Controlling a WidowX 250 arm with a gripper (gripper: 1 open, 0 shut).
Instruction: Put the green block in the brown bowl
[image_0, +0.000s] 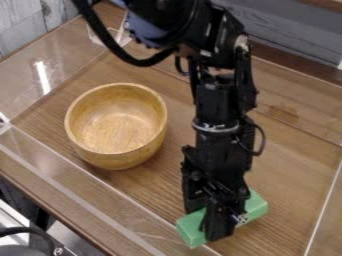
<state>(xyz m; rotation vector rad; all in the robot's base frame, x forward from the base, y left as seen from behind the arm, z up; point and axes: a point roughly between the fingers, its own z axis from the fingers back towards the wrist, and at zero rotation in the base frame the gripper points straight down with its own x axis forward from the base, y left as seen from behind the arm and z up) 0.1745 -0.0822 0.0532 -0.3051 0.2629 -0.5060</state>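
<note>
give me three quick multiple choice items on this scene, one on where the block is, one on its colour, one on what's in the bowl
1. Where is the block relative to the bowl?
A. Inside it
B. On the table, toward the lower right of it
C. Behind it, near the back wall

2. What colour is the block?
A. Green
B. Red
C. Blue

3. What state is the bowl in?
A. Tipped on its side
B. Upright, holding the block
C. Upright and empty

Answers:
1. B, the block sits at the lower right of the view, apart from the bowl, with the claw straddling it.
2. A, both ends showing beside the claw are bright green.
3. C, only bare wood grain shows inside the bowl.
</note>
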